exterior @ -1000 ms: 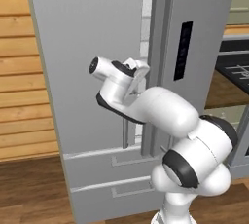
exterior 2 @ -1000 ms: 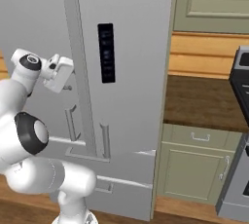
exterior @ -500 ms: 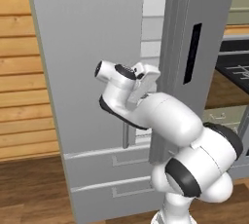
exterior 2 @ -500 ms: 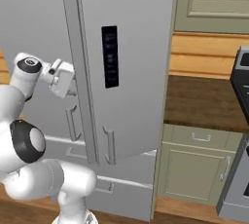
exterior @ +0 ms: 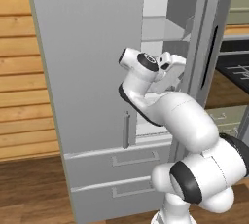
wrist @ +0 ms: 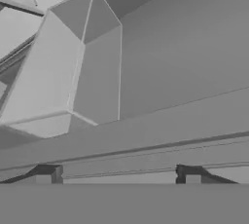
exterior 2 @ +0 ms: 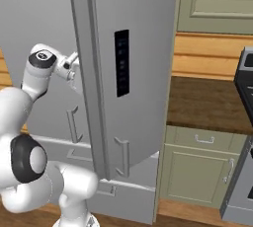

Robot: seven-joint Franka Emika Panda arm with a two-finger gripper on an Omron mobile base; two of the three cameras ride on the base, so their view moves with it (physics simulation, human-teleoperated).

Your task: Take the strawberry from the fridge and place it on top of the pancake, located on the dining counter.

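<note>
The fridge (exterior: 92,72) is tall and light grey, with its left door shut and its right door (exterior: 210,47) swung partly out. White shelves (exterior: 163,30) show in the gap. My gripper (exterior: 176,67) reaches into that gap, beside the right door's inner edge. In the hand view my gripper (wrist: 118,174) stands open, its fingertips (wrist: 48,174) far apart with nothing between them, facing grey door panels and a white door bin (wrist: 53,82). From the right base view the fridge door (exterior 2: 143,73) hides the fingers. The strawberry, the pancake and the dining counter are out of view.
Two grey drawers (exterior: 121,169) sit under the fridge doors. Right of the fridge runs a brown counter (exterior 2: 207,102) on green cabinets (exterior 2: 197,171), with a dark stove (exterior 2: 244,122) at the far right. Wood-panelled wall (exterior: 22,82) lies to the left.
The fridge's right door has swung farther open, showing more of the white interior. My hand has moved right and forward into the gap.
</note>
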